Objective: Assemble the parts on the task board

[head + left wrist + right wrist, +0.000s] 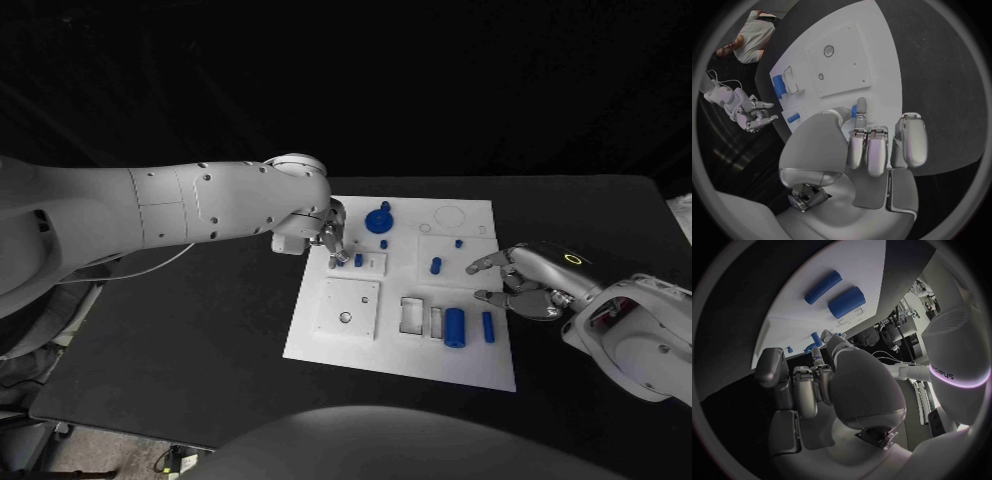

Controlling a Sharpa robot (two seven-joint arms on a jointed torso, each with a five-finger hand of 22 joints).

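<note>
Small dark lettering on white body casing, beside glowing ring; too distorted to read reliably. No other legible text, numbers, signs.

Left hand pinches with its fingers; right hand half-curled.

- The table is black.
- The task board is white.
- The parts on the board are blue: a round knob, a thick cylinder and a thin peg beside it.
- Both arms are white, and the left hand and right hand are silver.
- A thin glowing ring marks the right wrist.
</note>
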